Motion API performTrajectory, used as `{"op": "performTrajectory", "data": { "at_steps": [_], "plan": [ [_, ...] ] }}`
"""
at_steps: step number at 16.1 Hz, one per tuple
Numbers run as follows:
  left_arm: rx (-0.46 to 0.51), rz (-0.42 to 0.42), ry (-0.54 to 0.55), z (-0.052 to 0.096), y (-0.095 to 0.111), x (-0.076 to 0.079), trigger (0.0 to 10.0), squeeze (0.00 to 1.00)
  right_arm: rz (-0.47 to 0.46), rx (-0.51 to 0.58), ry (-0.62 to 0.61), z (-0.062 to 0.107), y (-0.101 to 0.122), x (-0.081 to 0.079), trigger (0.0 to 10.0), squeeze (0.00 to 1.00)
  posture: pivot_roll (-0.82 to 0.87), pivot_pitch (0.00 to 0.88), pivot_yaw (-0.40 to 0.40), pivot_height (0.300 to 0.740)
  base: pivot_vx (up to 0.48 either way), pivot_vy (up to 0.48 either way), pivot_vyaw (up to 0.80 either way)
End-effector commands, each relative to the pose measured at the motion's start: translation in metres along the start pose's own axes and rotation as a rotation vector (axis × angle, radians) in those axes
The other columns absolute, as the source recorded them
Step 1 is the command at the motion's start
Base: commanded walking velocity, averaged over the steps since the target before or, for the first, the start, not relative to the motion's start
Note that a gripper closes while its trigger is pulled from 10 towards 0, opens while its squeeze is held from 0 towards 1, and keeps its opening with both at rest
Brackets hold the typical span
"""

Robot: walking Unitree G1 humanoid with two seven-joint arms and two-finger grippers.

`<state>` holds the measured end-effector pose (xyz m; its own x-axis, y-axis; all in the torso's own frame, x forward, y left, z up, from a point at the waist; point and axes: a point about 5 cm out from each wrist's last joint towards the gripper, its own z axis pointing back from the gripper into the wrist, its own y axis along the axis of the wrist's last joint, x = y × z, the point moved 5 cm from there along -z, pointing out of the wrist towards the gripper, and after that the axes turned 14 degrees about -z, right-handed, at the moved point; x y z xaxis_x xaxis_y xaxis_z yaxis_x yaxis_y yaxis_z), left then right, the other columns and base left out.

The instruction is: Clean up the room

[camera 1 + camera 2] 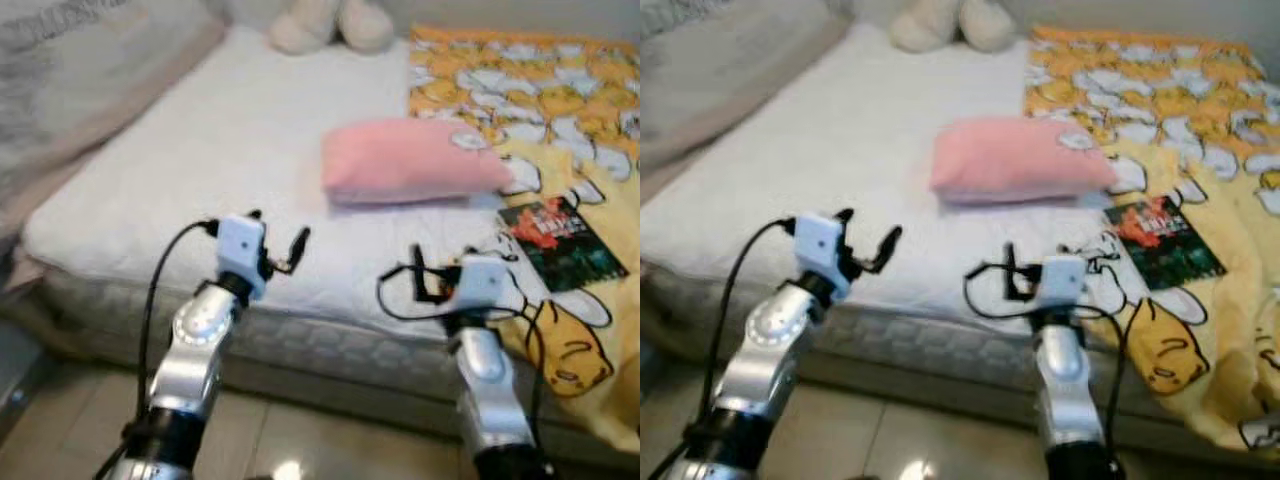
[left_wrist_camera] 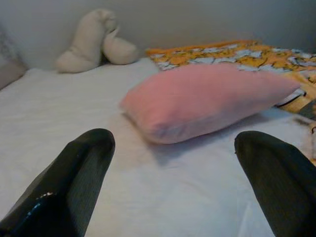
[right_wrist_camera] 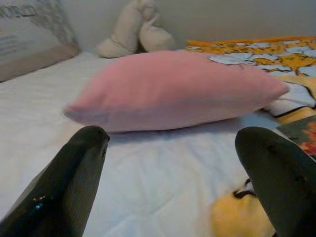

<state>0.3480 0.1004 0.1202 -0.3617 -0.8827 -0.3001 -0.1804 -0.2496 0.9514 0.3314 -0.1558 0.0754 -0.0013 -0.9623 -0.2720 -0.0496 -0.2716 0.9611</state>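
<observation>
Both arms are raised at the near edge of the bed (image 1: 200, 150). Left gripper (image 1: 278, 240) and right gripper (image 1: 432, 272) are spread wide, holding nothing. Pink pillow (image 1: 410, 160) lies mid-bed, ahead of both and apart from them, its right end overlapping the yellow patterned blanket (image 1: 520, 80).

Likely step: reach for the pillow. Advice: approach level and pinch a corner deep, since the soft fill will likely sag.

A dark book (image 1: 560, 240) rests on the blanket beside the pillow. A cream plush toy (image 1: 330, 22) sits at the far edge. Tiled floor (image 1: 260, 430) lies below.
</observation>
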Motion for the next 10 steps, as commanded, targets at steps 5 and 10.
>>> {"op": "performTrajectory", "data": {
  "at_steps": [5, 10],
  "plan": [
    [0.025, -0.008, -0.030, -0.004, 0.007, 0.007, 10.0, 0.00, -0.003, -0.007, -0.067, -0.005, 0.002, 0.020, 10.0, 0.00, -0.03, 0.000, 0.043, 0.736, 0.480, 0.000, 0.00],
    [0.034, -0.031, -0.036, 0.004, 0.012, 0.002, 10.0, 0.00, -0.069, -0.030, -0.069, -0.049, 0.025, 0.021, 10.0, 0.00, 0.02, 0.000, 0.041, 0.736, 0.176, 0.000, 0.00]
  ]
}}
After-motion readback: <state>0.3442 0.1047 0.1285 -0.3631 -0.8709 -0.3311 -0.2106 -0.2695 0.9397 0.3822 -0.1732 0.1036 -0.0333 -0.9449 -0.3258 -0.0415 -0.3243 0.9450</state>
